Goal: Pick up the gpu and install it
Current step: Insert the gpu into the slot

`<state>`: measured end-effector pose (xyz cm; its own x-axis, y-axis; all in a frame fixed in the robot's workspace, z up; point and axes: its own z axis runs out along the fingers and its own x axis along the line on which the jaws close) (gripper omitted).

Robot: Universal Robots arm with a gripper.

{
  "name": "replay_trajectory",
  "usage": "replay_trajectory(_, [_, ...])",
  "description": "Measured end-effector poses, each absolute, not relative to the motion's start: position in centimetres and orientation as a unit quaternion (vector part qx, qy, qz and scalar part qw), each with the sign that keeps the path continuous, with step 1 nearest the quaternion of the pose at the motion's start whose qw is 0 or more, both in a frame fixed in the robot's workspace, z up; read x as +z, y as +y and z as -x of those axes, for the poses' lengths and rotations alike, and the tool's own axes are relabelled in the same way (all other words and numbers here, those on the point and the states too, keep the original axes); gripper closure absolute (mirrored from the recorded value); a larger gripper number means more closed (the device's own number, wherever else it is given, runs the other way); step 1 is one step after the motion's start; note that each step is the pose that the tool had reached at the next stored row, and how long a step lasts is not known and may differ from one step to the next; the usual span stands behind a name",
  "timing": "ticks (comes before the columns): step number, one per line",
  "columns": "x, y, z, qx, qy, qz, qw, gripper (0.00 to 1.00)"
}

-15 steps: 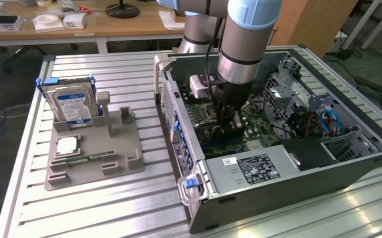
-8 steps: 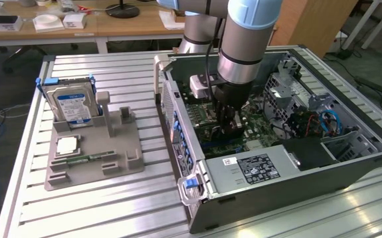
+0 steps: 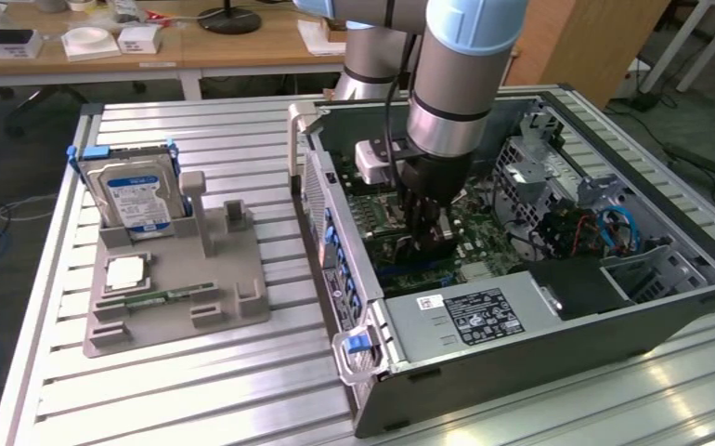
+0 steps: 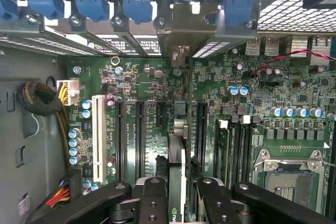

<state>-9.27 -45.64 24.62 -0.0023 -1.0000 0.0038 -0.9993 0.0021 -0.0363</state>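
Observation:
The gpu (image 4: 178, 129) shows edge-on in the wrist view as a thin card standing upright over the green motherboard (image 4: 142, 77). It is lined up along one of the long black slots, and its silvery bracket (image 4: 181, 30) sits at the case's rear openings. My gripper (image 4: 177, 195) is shut on the card, one black finger (image 4: 152, 198) on each side. In the exterior view my gripper (image 3: 426, 232) reaches down inside the open computer case (image 3: 457, 372), close to the motherboard. Whether the card is seated in the slot I cannot tell.
On the exterior view's left, a grey holder (image 3: 209, 297) carries a hard drive (image 3: 135, 190) with a blue-white label, a square chip (image 3: 128, 272) and a green memory stick (image 3: 160, 299). Inside the case are a power supply (image 3: 482, 316), a drive cage (image 3: 543, 177), cable bundles (image 4: 39, 98) and the processor socket (image 4: 286, 174).

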Motion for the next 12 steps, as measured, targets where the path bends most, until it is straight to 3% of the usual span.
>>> replay_trajectory(12, [24.23,-45.59,9.27,-0.014,0.708,0.706,0.011,0.74])
